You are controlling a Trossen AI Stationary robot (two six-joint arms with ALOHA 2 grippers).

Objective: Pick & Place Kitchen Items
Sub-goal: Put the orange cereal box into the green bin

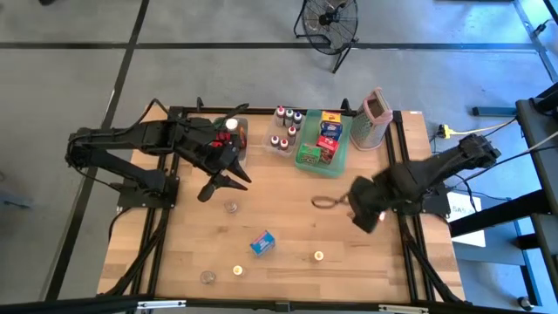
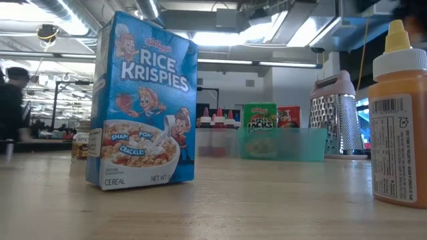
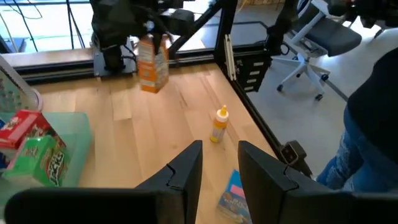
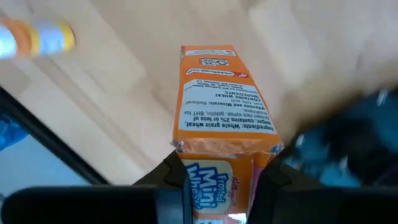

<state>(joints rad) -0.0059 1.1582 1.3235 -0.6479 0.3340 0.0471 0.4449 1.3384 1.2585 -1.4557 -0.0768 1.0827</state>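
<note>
My right gripper (image 1: 366,212) hangs over the table's right part, pointing down, shut on an orange Mini Wheats box (image 4: 221,106). The left wrist view shows this box (image 3: 153,62) too. My left gripper (image 1: 222,185) hovers above the table's left middle, nearly shut, with nothing between its fingers (image 3: 219,165). A blue Rice Krispies box (image 1: 262,242) stands on the wood toward the near edge. An orange-yellow bottle (image 1: 318,255) stands to its right. A second bottle (image 1: 236,271) and two small jars (image 1: 207,277) (image 1: 231,207) also rest on the table. My right gripper pinches the orange box's upper end (image 4: 224,152) between its two fingers, one on each side. The fingers come from above, pointing down. The box hangs below them, roughly upright and clear of the wood.
At the far edge a green tray (image 1: 307,163) holds several small boxes. Beside it are a clear bin of capped bottles (image 1: 283,131) and a pinkish box grater (image 1: 375,118). Another clear bin (image 1: 237,138) lies under my left arm. A thin loop (image 1: 324,202) lies left of my right gripper.
</note>
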